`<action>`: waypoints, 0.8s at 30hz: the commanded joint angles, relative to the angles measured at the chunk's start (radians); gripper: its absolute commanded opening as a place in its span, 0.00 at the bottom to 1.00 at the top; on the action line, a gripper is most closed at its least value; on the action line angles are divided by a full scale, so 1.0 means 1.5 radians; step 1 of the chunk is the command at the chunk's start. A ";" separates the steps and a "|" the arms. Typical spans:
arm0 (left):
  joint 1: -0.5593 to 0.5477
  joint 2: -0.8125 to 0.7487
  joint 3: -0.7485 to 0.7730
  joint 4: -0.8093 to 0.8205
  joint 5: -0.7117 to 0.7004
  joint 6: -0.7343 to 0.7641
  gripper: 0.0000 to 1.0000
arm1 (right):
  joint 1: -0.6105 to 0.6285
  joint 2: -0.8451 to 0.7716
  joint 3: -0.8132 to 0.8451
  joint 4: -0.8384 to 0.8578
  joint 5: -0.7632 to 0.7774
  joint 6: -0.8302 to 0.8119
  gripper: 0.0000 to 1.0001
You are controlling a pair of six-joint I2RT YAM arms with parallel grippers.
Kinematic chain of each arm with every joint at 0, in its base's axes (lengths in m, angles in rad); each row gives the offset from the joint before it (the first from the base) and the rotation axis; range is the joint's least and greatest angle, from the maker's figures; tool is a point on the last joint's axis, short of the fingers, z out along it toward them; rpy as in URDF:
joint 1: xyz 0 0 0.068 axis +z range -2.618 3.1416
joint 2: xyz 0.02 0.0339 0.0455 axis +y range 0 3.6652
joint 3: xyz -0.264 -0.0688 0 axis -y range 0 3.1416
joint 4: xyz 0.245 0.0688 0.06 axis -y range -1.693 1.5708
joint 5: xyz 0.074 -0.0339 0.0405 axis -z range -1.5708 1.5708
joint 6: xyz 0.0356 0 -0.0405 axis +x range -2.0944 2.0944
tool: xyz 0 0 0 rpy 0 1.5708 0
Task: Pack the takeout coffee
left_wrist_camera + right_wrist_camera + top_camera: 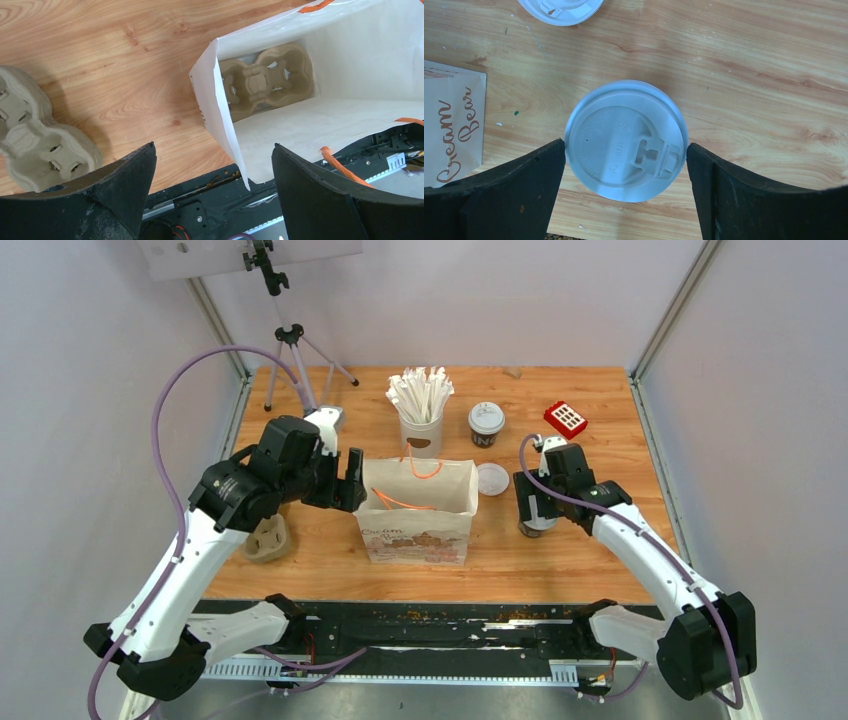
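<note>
Wood worktop (620,440), paper bag (418,505) centre. Right claw (625,147) wide open, empty, straddling lidded cup (614,130) right of bag; second cup (486,424) at back. Left claw (212,155) wide open, empty, by bag rim. Risks: pinch too high tips cup; unheld bag slides on insert. Finger-cup contact unclear.

Paper bag (454,125): "Cream Bear", brown script. Far cup (487,430) print: illegible.

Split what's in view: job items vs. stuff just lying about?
Job: near coffee cup, far coffee cup, paper bag, carrier in the bag.
Lying about: spare carrier, loose lid, cup of sticks, red block, tripod.
</note>
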 commanded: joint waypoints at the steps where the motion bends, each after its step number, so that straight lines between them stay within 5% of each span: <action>1: 0.000 -0.015 -0.003 0.016 0.003 -0.007 0.92 | 0.011 0.001 0.028 0.018 0.017 0.003 0.90; 24: 0.000 -0.016 0.025 -0.011 -0.021 -0.024 0.89 | 0.022 0.006 0.051 0.000 0.037 0.000 0.73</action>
